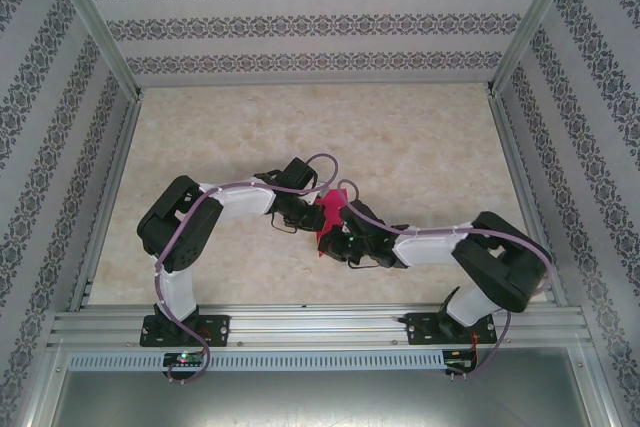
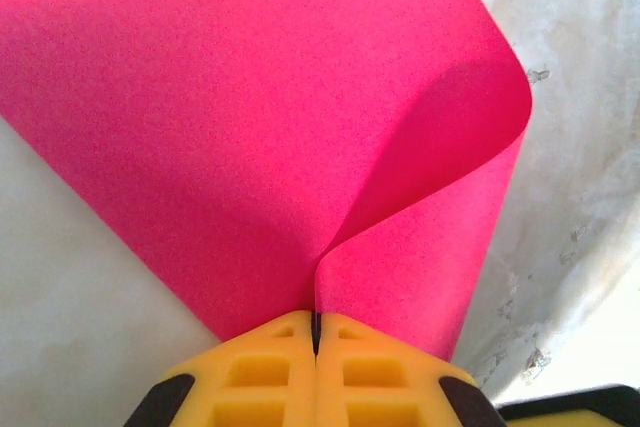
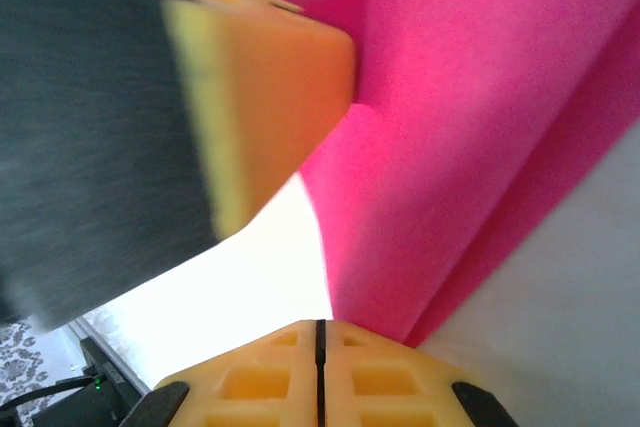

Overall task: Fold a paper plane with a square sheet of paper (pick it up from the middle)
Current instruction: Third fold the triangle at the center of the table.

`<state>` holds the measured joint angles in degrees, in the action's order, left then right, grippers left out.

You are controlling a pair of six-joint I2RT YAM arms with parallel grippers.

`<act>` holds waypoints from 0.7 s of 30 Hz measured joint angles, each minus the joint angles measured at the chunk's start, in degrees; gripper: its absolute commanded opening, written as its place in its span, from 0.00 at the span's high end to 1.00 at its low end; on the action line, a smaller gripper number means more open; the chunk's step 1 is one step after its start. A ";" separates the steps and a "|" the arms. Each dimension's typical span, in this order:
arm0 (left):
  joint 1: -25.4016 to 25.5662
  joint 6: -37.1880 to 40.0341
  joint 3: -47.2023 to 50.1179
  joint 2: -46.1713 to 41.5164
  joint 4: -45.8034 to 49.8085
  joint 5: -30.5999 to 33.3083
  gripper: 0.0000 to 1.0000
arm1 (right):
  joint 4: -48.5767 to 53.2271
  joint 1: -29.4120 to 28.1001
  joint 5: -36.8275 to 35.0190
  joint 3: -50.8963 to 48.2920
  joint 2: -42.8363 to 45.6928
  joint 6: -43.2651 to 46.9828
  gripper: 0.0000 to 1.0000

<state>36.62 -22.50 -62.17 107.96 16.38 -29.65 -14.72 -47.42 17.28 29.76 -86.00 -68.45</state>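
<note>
Square sheet of paper (image 2: 250, 117) held off the worktop (image 1: 420, 137) near its middle, curled; left fingers (image 2: 315, 332) clamped together on its fold, right fingers (image 3: 320, 332) together, empty, beside the sheet

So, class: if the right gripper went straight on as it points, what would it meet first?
The pink sheet; just beyond, probably a finger of the left gripper, depth unclear.
</note>
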 measured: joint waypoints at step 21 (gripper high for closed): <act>-0.39 0.81 -0.35 0.22 0.46 -0.55 0.97 | 0.31 5.27 1.49 3.17 -2.95 2.40 0.90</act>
<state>36.23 -21.69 -62.52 108.18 16.84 -30.20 -14.41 -42.15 18.76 32.93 -88.95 -66.04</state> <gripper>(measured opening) 0.059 0.103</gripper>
